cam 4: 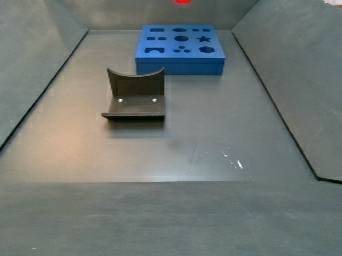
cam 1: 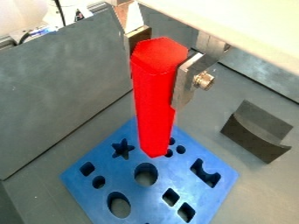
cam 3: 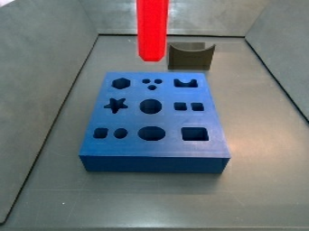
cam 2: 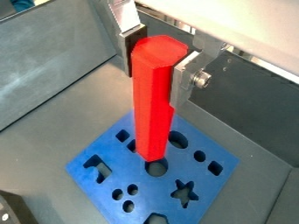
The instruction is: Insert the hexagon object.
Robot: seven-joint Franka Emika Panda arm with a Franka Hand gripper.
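Wrist views: gripper [cam 2: 156, 63], jaws clamped on the long, glossy red hexagon object [cam 1: 155, 96], holds it upright above the blue block with shaped holes [cam 3: 157, 122] on the grey worktop [cam 4: 201, 150]. Insertion remains: rod not yet seated.

I hold the hexagon object [cam 1: 153, 96] upright in my gripper [cam 2: 156, 63], the silver finger plates pressed to its flat sides near its top end. It is a long, slim, glossy bright red prism with a six-sided top face, filling the centre of both wrist views [cam 2: 153, 96]. In a side view it hangs at the top centre of the frame [cam 3: 151, 29], its lower end clear above the surface below; its upper part runs out of frame.
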